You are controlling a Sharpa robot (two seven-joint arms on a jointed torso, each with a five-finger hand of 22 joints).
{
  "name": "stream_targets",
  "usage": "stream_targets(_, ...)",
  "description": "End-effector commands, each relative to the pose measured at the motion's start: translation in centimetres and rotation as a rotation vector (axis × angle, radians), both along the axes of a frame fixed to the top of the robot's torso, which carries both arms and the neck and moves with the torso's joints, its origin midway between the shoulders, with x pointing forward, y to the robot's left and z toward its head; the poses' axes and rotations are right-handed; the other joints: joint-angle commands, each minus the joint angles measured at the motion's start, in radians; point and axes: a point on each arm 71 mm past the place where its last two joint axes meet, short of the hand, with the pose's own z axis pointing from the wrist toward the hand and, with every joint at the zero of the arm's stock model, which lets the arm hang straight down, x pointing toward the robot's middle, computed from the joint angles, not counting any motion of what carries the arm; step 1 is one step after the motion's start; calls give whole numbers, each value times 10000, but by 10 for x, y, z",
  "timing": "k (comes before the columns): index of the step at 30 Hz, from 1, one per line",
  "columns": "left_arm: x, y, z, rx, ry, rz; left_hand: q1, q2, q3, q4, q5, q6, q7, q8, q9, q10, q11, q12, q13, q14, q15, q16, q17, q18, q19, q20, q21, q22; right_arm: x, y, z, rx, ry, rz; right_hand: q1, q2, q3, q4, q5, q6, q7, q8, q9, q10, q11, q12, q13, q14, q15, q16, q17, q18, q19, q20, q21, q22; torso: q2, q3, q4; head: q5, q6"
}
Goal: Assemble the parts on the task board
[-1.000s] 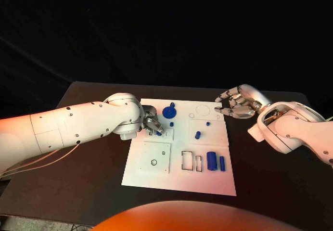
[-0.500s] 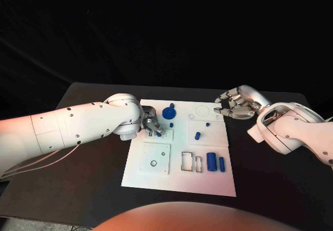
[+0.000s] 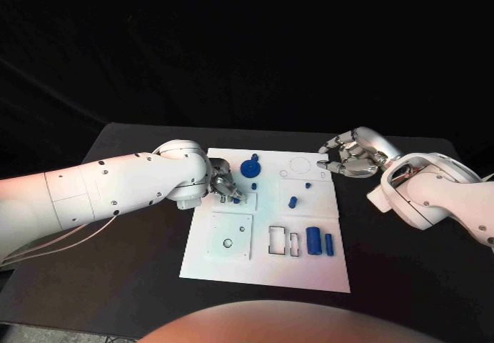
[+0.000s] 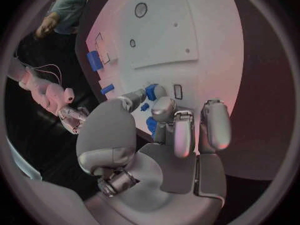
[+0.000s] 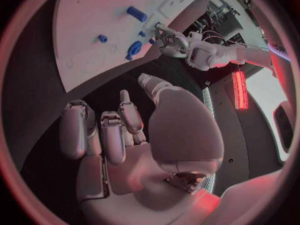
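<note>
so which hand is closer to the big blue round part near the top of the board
Left. The left hand is held above the task board just beside the round blue part; the right hand hovers off the board's right edge, farther away.

— Where does the head camera look from?
— Above, down onto the task board (image 3: pixel 265 268), both hands at its far end.
— The wrist cameras?
— Each sits close behind its own hand; both share that board (image 4: pixel 209 35) (image 5: pixel 81 30).
</note>
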Motion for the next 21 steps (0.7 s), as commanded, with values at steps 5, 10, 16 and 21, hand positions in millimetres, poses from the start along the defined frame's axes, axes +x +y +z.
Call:
stream_targets(5, -2, 1, 0, 32, 57, -13, 282, 37, -386, 339, -40, 63, 18, 92, 7, 30, -64, 90, 36, 1057, -54, 64, 2632, -55, 92, -12, -29, 1141, -1, 0, 0, -32, -16, 67, -122, 7, 1, 78, -77, -16, -16, 67, 21, -47, -16, -54, -4, 860, -65, -65, 2021, 175, -30, -24, -49, 1270, 1, -1, -3, -2, 37)
stream_targets(10, -4, 0, 5, -336, -16, 50, 415, 8, -615, 593, -48, -69, 60, 64, 8, -13, -31, 65, 7, 1057, -66, 64, 2632, -50, 93, -42, -43, 1154, 0, 0, -1, -31, -13, 43, -129, 8, -2, 83, -77, -17, -17, 68, 23, -50, -15, -56, -7, 857, -65, -70, 2010, 177, -35, -24, -59, 1266, 5, -18, 5, -36, 98)
stream_targets(16, -4, 1, 16, -878, -139, 293, 377, 508, -2580, 700, 782, -302, 123, -46, -82, -145, 34, 101, -3, 1057, -12, 64, 2632, -52, 103, -80, -86, 1202, 0, -1, -1, -36, -10, -13, -139, 9, -6, 90, -77, -19, -17, 68, 24, -52, -15, -59, -10, 856, -65, -72, 2006, 179, -40, -24, -70, 1261, -6, 14, 0, -12, 102)
stream_targets(21, 0, 5, 24, -1077, -302, 504, 337, 434, -2957, 671, 2327, -412, 145, -68, -89, -199, 21, 86, -30, 1057, -8, 64, 2632, -47, 91, -99, -122, 1212, 0, -2, -1, -40, -6, -35, -162, 10, -16, 105, -77, -23, -16, 68, 27, -47, -15, -54, -3, 855, -65, -73, 2004, 177, -36, -24, -64, 1265, 4, 4, 5, -12, 125)
